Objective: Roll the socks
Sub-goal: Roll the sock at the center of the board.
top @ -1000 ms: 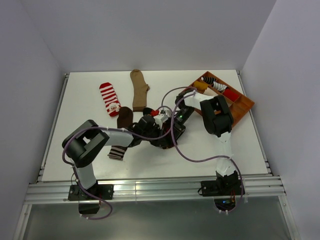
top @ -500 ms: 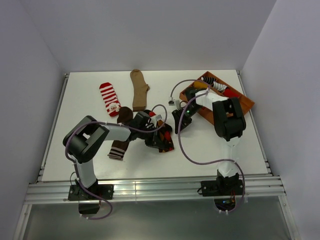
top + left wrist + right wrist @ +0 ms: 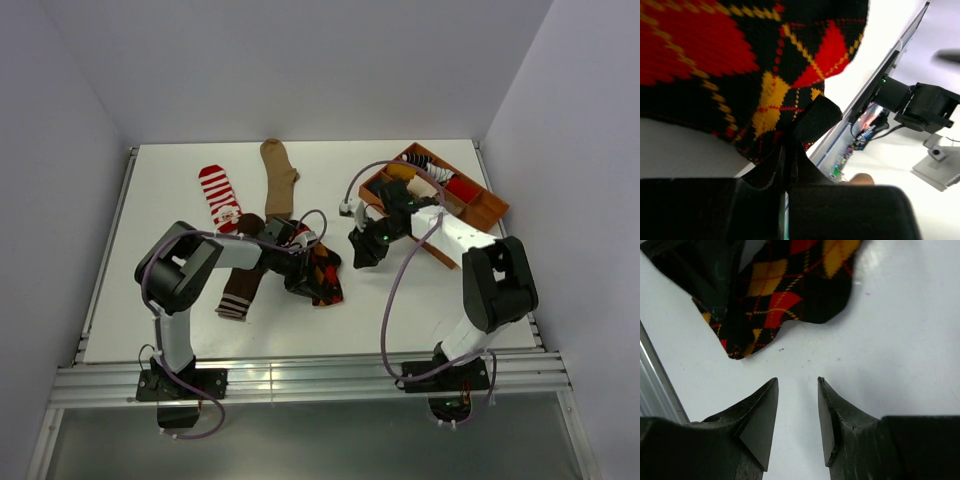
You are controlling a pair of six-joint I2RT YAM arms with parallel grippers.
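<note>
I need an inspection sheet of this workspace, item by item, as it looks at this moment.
Surface: white table, nothing spilled.
Job's things: argyle sock bunched near centre; brown sock, tan sock and striped sock lie flat.
Clutter: orange tray at far right, rolled socks inside.
Grippers: left gripper shut on argyle sock; right gripper open, holding nothing.
Cables: purple cables loop over the table.
Surroundings: pale walls; metal rail at near edge.
</note>
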